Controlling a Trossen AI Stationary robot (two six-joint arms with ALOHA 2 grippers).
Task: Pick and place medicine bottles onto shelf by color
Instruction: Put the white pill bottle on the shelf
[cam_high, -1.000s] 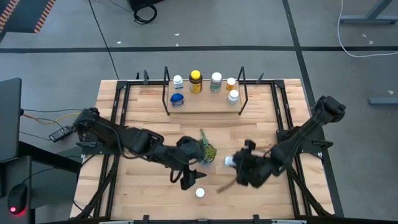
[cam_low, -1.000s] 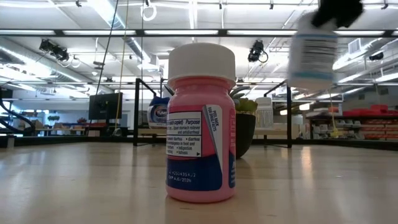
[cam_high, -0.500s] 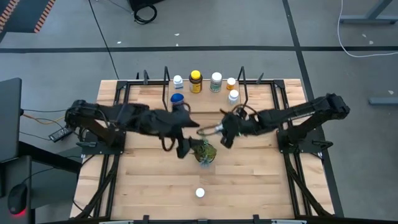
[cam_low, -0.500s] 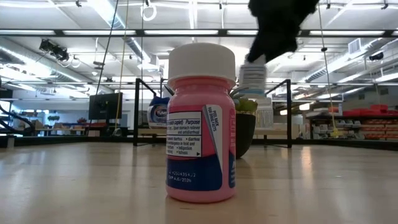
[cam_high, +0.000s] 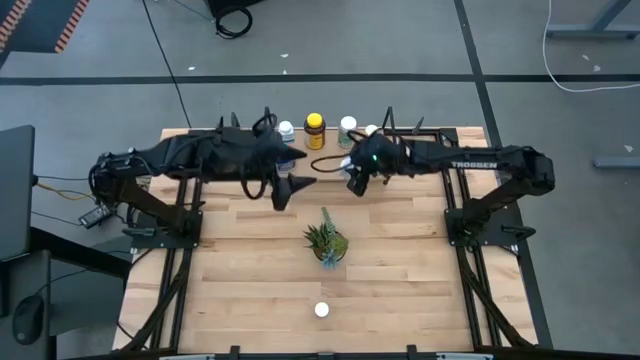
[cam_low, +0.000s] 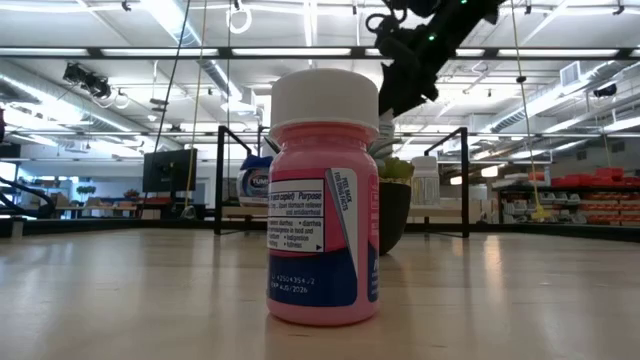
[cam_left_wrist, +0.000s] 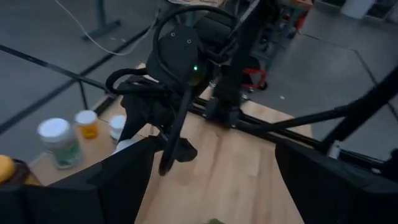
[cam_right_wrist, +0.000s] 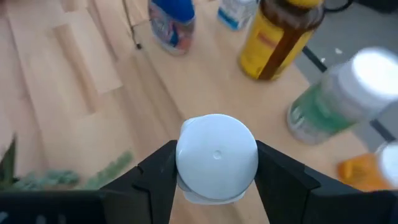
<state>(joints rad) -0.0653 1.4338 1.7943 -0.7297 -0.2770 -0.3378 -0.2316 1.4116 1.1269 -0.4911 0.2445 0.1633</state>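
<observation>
wooden table (cam_high: 240, 280), shelf (cam_high: 330, 172), plant (cam_high: 327, 243), pink bottle (cam_low: 322, 200)

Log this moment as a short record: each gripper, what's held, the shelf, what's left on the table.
right gripper: over the shelf, shut on a white-capped bottle
left gripper: above the shelf's left part, empty, open
on shelf: yellow-lidded dark bottle, blue bottle, green-labelled bottle, orange bottle
left on table: pink bottle, plant

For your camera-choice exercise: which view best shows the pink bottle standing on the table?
The low view: the pink bottle fills the centre, label readable. The high view shows only its white cap, near the table's front edge. Neither wrist view shows it.
</observation>
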